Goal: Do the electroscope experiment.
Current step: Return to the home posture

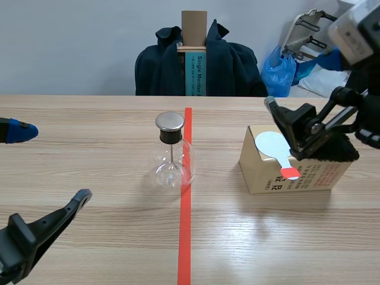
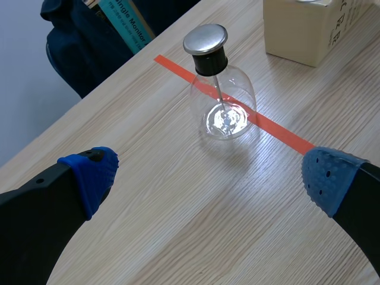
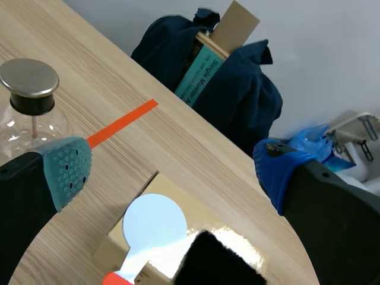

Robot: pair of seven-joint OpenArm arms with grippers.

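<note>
Inside glass flask [image 1: 161, 161], thin metal rod [image 1: 172, 155]

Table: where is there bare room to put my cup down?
Widest bare wood lies near the table's front edge, right of the tape line and before the cardboard box. Another strip runs between the glass flask and the box. Crowded: the box top, with the paddle, black pad and right gripper, jaws open, above.
</note>
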